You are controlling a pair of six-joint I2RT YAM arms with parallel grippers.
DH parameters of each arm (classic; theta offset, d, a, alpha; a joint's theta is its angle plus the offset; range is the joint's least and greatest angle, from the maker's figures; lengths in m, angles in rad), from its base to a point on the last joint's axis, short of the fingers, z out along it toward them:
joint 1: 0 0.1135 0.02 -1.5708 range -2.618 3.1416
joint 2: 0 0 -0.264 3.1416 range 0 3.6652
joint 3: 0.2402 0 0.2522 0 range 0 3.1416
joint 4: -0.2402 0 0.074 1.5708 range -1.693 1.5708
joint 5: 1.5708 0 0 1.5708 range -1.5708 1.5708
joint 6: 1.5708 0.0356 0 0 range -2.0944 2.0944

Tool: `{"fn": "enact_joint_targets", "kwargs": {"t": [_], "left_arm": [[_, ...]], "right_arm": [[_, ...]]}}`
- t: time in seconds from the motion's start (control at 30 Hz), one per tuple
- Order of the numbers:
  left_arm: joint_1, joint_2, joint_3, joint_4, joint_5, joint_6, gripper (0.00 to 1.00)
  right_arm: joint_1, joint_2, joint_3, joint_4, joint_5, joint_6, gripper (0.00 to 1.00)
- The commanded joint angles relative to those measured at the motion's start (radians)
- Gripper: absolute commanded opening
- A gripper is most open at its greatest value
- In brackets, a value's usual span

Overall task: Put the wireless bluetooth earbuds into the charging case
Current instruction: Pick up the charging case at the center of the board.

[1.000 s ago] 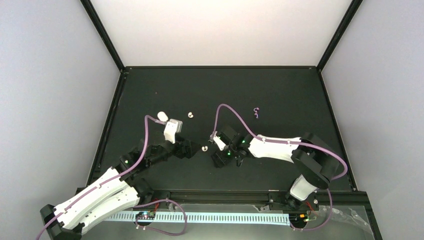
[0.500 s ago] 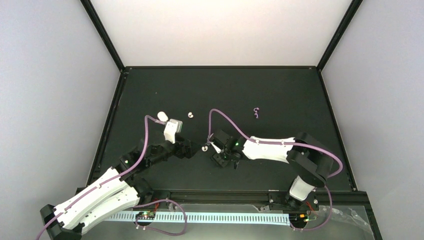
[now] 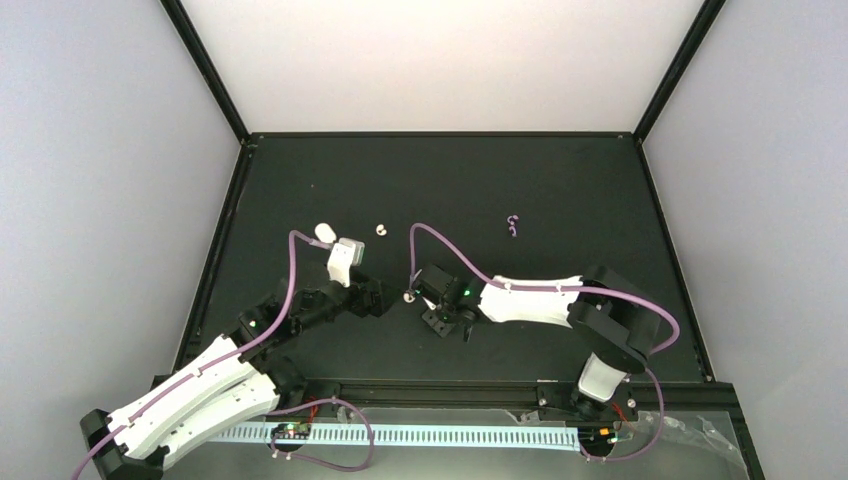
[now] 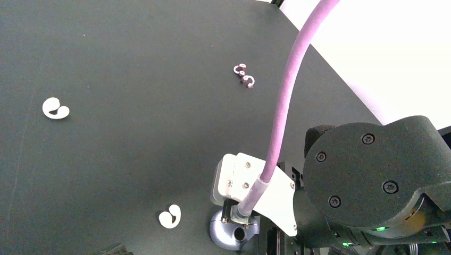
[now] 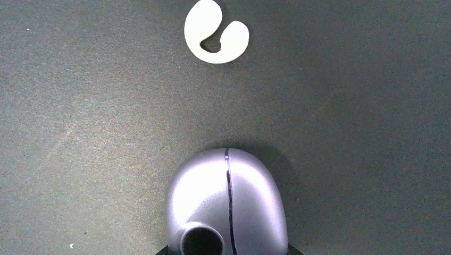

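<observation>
While the nearest white earbud (image 5: 215, 34) lies loose on the black table (image 3: 450, 180), the lilac charging case (image 5: 226, 204) sits just beside it, under the right gripper (image 3: 430, 305). Whether those jaws clamp it cannot be told. Nearby, the left gripper (image 3: 372, 297) stands wide and empty. A second white earbud (image 3: 381, 229) and the lilac pair (image 3: 513, 225) lie farther back. Since a second ago, the right gripper has slid left toward the bud.
</observation>
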Motion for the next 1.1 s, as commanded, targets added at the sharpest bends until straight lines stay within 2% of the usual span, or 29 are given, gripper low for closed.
{"fn": "enact_joint_targets", "kwargs": {"t": [0.0,0.2,0.4,0.57,0.7,0.83,0.93,1.07], "left_arm": [[-0.005,-0.011,0.001,-0.004,-0.010,-0.009,0.99],[-0.004,-0.013,0.001,-0.005,-0.024,-0.012,0.99],[-0.004,-0.016,-0.026,0.038,-0.099,-0.076,0.99],[-0.004,0.018,-0.036,0.167,0.010,-0.076,0.99],[-0.003,0.109,0.014,0.127,-0.005,-0.082,0.99],[-0.003,0.157,0.037,0.088,0.012,-0.082,0.99],[-0.003,0.146,0.035,0.061,0.010,-0.082,0.99],[-0.003,0.098,0.004,0.060,-0.015,-0.081,0.99]], "right_arm": [[0.002,-0.001,-0.044,-0.018,0.046,0.009,0.36],[0.002,-0.114,-0.086,-0.002,0.076,0.021,0.31],[0.006,-0.353,-0.152,0.002,0.062,-0.013,0.31],[0.022,-0.526,-0.153,0.002,0.061,-0.050,0.30],[0.022,-0.495,-0.122,-0.050,0.117,-0.043,0.29],[0.022,-0.457,-0.123,-0.046,0.102,0.002,0.35],[0.022,-0.450,-0.150,-0.007,0.080,0.045,0.41],[0.021,-0.390,-0.150,0.002,0.074,0.077,0.55]]}}
